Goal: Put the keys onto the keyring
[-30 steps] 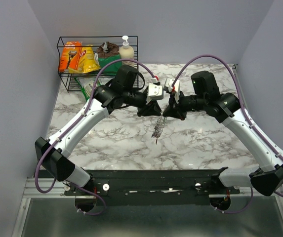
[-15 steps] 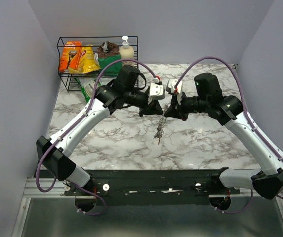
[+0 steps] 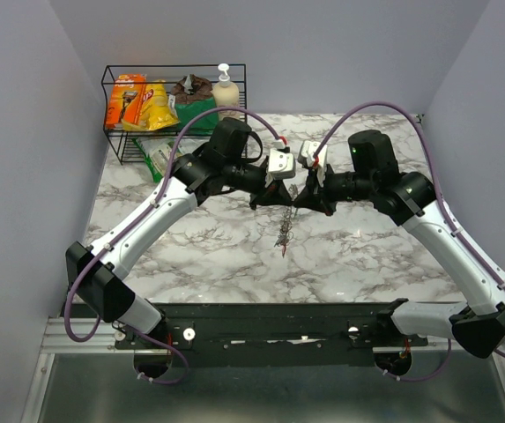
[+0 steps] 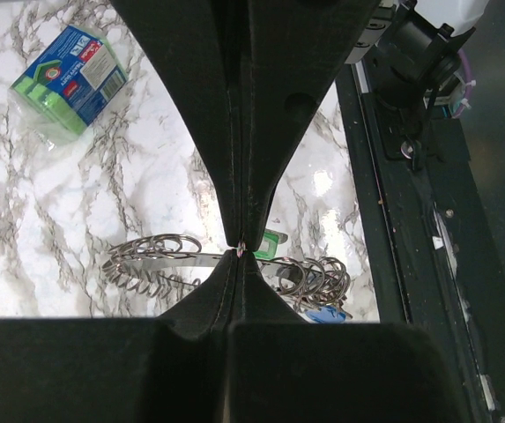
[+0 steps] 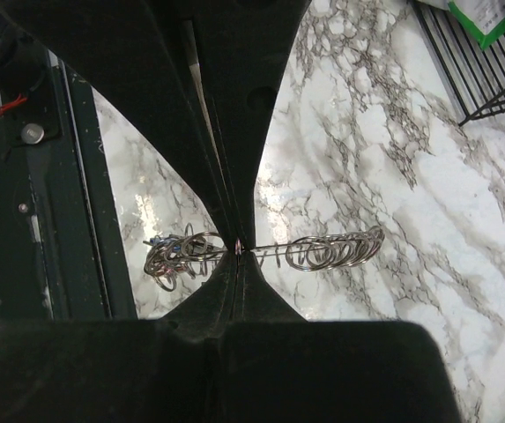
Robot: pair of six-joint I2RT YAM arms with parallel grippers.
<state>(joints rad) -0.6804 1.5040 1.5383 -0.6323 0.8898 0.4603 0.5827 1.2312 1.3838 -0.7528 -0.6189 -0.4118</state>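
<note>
Keyring (image 5: pixel 336 251) between left jaws and right jaws, both clamped on its wire.

Marble table (image 3: pixel 217 256), wire basket (image 3: pixel 124 145), perhaps sponge packet (image 4: pixel 67 84)

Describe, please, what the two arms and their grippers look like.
The left arm and right arm have white links, black joints and looping purple cables. The left gripper and right gripper have black tapering fingers.

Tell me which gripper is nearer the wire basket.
Left. The left gripper is right of the wire basket; the right gripper lies farther right, beyond the keyring.
</note>
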